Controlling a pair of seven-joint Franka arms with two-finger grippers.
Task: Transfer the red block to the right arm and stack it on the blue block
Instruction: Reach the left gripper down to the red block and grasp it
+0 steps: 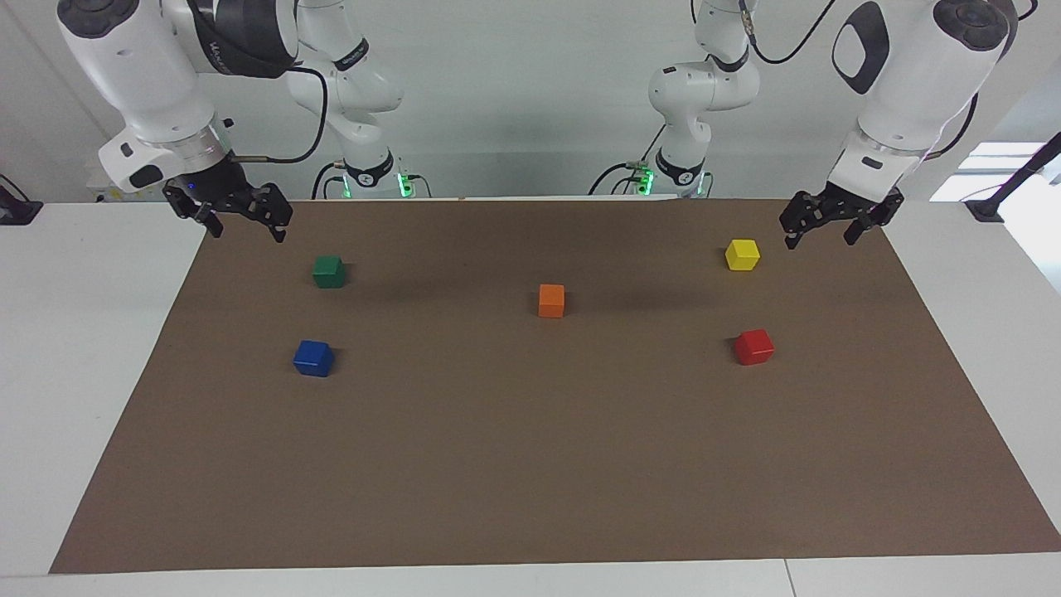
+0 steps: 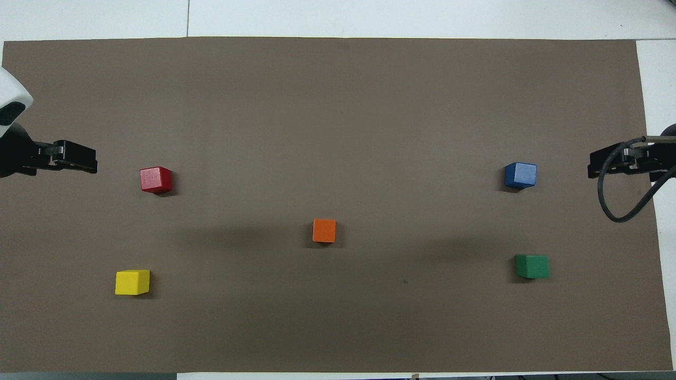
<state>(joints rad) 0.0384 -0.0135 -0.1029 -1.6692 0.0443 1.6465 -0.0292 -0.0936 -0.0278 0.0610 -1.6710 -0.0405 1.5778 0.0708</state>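
Both pairs of jaws stand apart and hold nothing. In the facing view the left gripper (image 1: 823,230) hangs in the air over the brown mat's (image 1: 530,464) edge at the left arm's end, beside the yellow block (image 1: 742,254); the right gripper (image 1: 243,222) hangs over the mat's corner at the right arm's end, close to the green block (image 1: 328,271). The red block (image 1: 753,347), a small bright red cube with matte faces, sits flat on the mat, farther from the robots than the yellow block. The blue block (image 1: 313,358), deep blue and matching it in size, lies at the right arm's end, farther out than the green one. An orange block (image 1: 551,300) sits mid-mat.

From overhead, the red block (image 2: 156,180) shows a paler top face and lies near the left gripper (image 2: 74,157), untouched. The blue block (image 2: 520,175) lies near the right gripper (image 2: 607,161).
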